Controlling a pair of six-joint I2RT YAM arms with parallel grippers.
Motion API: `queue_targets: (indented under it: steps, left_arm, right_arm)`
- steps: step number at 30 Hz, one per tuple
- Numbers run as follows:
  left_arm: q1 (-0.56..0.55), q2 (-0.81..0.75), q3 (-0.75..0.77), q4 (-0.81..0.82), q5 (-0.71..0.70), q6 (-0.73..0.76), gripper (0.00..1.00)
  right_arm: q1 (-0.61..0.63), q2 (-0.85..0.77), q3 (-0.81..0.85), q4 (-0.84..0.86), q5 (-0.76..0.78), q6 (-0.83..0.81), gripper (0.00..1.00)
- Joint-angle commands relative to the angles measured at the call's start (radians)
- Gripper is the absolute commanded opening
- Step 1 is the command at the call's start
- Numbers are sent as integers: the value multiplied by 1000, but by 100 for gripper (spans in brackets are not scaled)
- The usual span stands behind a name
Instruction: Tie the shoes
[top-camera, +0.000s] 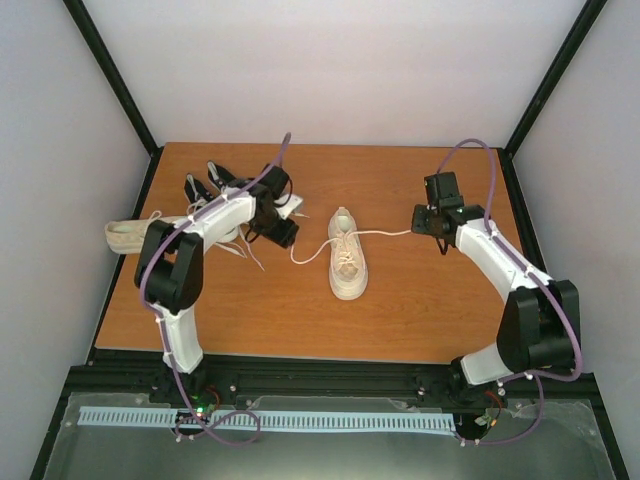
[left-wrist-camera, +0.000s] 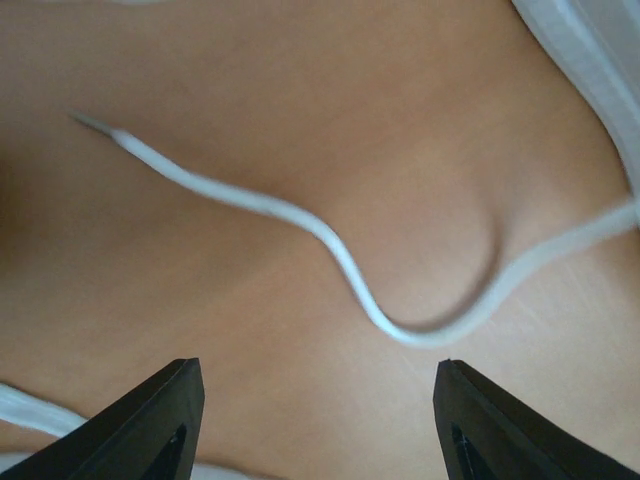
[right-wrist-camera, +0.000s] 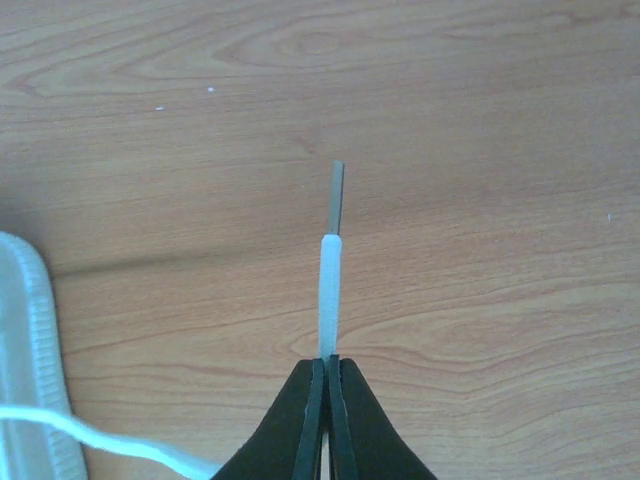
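Orange-brown wooden desk (top-camera: 420, 320). Black rail (top-camera: 330, 372) along its near edge. Pale ribbed strip (top-camera: 300, 420) past that. Plain walls (top-camera: 340, 60) around.

This is a robotics lab test cell. A bare wooden tabletop (top-camera: 250, 320) is boxed in by plain white panels (top-camera: 340, 60) at 9, 12 and 3 o'clock, framed by black posts (top-camera: 110, 70). At 6 o'clock, 2 white-and-black machines, the left arm (top-camera: 180, 335) and right arm (top-camera: 490, 250), are bolted to a black rail (top-camera: 330, 375). They trail purple cables (top-camera: 492, 175) above a slotted white cable duct (top-camera: 300, 420).
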Motion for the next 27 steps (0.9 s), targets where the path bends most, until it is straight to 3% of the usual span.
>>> queue_targets:
  steps: [1,4,7,13,20,23,27]
  left_arm:
    - [42,141,152,-6,-67,-87,64]
    - [41,225,198,-11,-13,-96,64]
    - [40,286,244,-13,-80,-96,64]
    - [40,350,291,-26,-80,-92,62]
    - [40,350,251,-20,-62,-68,5]
    - [43,311,244,-13,-59,-62,1]
    - [47,187,252,17,-7,-49,1]
  right_arm:
    - [50,-46,9,-51,13,-35,3]
    - [78,-64,9,-58,39,-52,3]
    - [85,-85,9,-62,44,-57,3]
    - [97,-104,21,-68,43,-66,3]
    - [101,-190,21,-76,27,-87,3]
    - [101,-245,19,-73,10,-116,3]
    - [101,-325,-10,-33,-141,-203,3]
